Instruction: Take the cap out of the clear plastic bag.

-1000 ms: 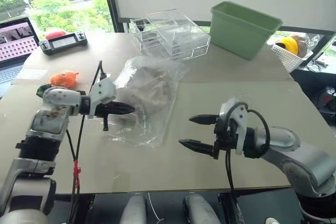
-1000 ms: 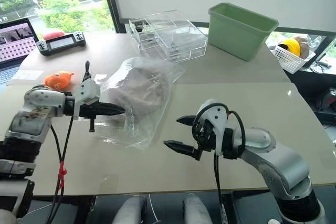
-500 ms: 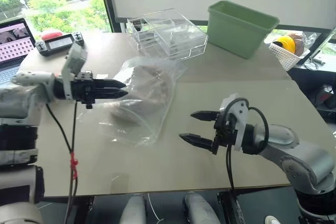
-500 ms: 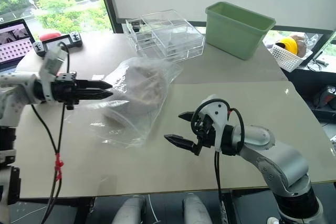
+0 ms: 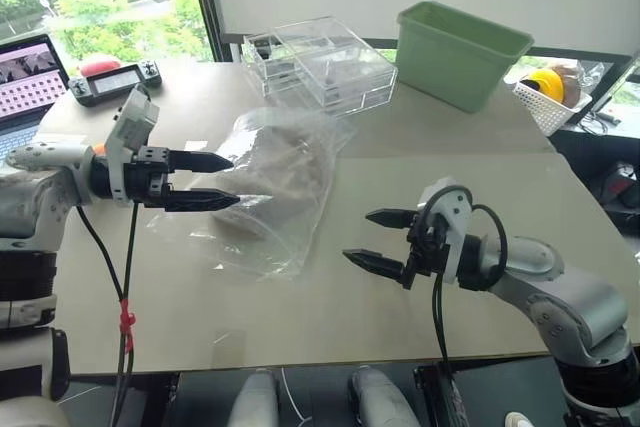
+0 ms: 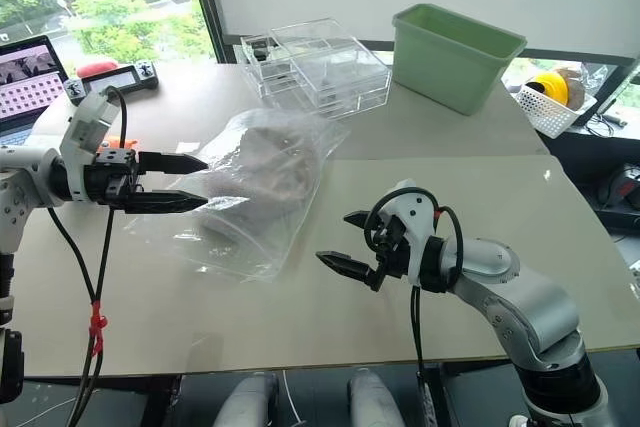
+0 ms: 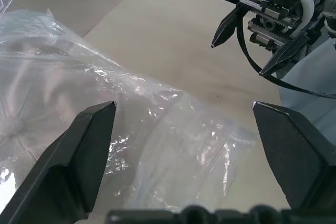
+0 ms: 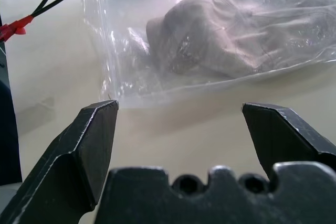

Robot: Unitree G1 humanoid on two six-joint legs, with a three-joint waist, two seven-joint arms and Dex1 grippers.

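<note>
The clear plastic bag (image 5: 268, 209) lies crinkled in the middle of the table. Inside it sits the beige-grey cap (image 5: 287, 169), also seen through the film in the right wrist view as the cap (image 8: 220, 40). My left gripper (image 5: 232, 181) hovers at the bag's left edge, pointing right, with its fingers spread wide and nothing between them. My right gripper (image 5: 357, 235) stands open just off the bag's right side, pointing at it without touching. The left wrist view looks over the bag (image 7: 105, 103) toward the right gripper (image 7: 236, 59).
Clear acrylic drawer boxes (image 5: 320, 62) and a green bin (image 5: 462, 52) stand at the back. A white basket (image 5: 540, 102) is at the far right. A laptop (image 5: 30, 72) and a handheld controller (image 5: 115, 80) sit at the back left.
My left gripper, shut at the bag's left edge a second ago, has risen a little, rolled and opened wide. The bag has settled on the table. The right gripper stayed put.
</note>
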